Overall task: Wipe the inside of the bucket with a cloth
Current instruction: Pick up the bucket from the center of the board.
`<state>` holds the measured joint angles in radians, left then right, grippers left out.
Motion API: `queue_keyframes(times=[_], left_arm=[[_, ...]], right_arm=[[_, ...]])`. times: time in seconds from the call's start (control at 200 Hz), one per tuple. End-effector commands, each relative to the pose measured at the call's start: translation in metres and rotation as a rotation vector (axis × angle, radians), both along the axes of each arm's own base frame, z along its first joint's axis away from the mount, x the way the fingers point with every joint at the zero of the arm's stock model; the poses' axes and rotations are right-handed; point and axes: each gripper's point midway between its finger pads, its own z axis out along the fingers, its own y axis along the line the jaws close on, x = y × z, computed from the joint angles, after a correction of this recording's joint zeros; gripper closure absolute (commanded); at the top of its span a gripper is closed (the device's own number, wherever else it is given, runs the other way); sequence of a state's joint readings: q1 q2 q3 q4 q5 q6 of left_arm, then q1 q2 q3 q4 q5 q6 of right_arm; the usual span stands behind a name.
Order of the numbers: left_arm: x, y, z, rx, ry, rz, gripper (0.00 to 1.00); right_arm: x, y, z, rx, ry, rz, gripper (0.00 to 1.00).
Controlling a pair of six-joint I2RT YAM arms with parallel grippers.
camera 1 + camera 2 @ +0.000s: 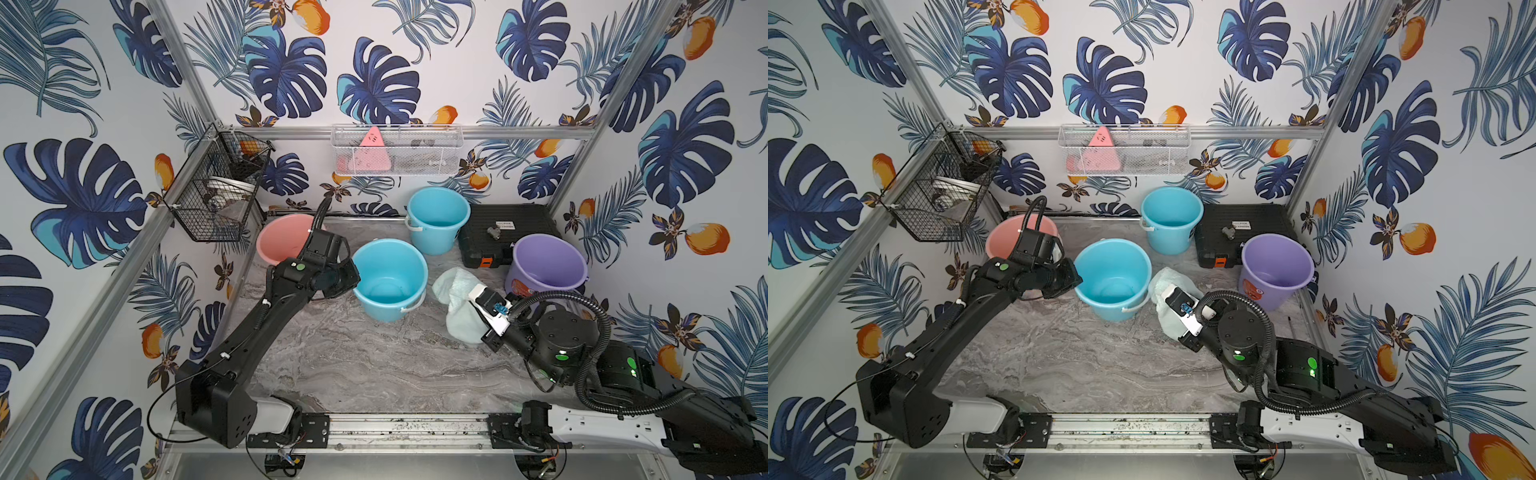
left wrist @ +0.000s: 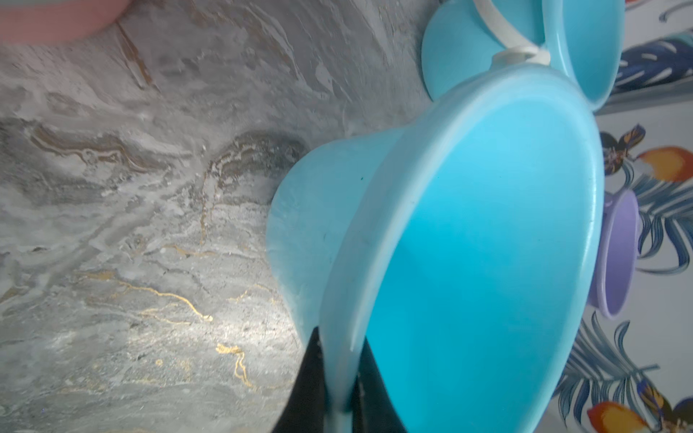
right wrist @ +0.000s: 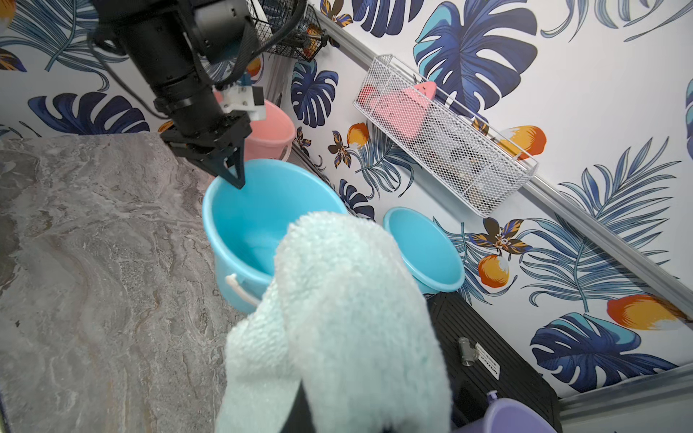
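Left tool (image 3: 233, 180) clamps the rim of the mid-counter bucket (image 1: 386, 309); right tool (image 3: 300, 408) grips the cloth (image 1: 455, 307) beside it, which probably goes inside next.

Bright even light, soft shadows, left wrist view fairly sharp

Papered on three walls (image 1: 457, 83) with navy and teal leaves and orange fruit on white. Framed by aluminium rails (image 1: 519, 132) at corners and back. Grey marble-patterned worktop (image 1: 374, 365) below, gold-veined up close. Hung at the left wall, a black wire basket (image 1: 210, 208); on the back rail, a white mesh basket (image 1: 415, 156). Evenly lit.
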<state>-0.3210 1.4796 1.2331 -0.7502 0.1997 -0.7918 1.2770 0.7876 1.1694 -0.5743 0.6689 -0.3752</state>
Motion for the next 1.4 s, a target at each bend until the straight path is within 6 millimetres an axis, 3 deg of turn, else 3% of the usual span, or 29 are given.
queue_keyframes(times=[0.0, 0.15, 0.25, 0.751, 0.976, 1.226, 1.396], left_arm=[[-0.018, -0.018, 0.002, -0.043, -0.031, -0.127, 1.0], [-0.057, -0.02, -0.014, 0.048, 0.041, -0.255, 1.0], [-0.07, -0.018, -0.017, 0.096, 0.064, -0.303, 1.0], [-0.082, -0.011, -0.038, 0.298, 0.198, -0.478, 0.78], [-0.083, -0.019, -0.041, 0.27, 0.201, -0.486, 0.76], [-0.084, -0.02, -0.045, 0.291, 0.195, -0.488, 0.88], [-0.079, -0.018, -0.031, 0.316, 0.145, -0.465, 1.0]], right_arm=[[0.0, -0.001, 0.004, 0.007, 0.0, -0.006, 1.0], [0.0, 0.006, -0.001, -0.009, 0.019, 0.008, 1.0], [0.001, 0.012, -0.004, -0.022, 0.026, 0.013, 1.0], [-0.002, 0.047, -0.018, 0.007, 0.067, 0.09, 1.0], [-0.002, 0.054, -0.02, 0.001, 0.07, 0.105, 1.0], [-0.002, 0.061, -0.023, -0.006, 0.077, 0.119, 1.0], [-0.005, 0.066, -0.011, 0.022, 0.075, 0.149, 1.0]])
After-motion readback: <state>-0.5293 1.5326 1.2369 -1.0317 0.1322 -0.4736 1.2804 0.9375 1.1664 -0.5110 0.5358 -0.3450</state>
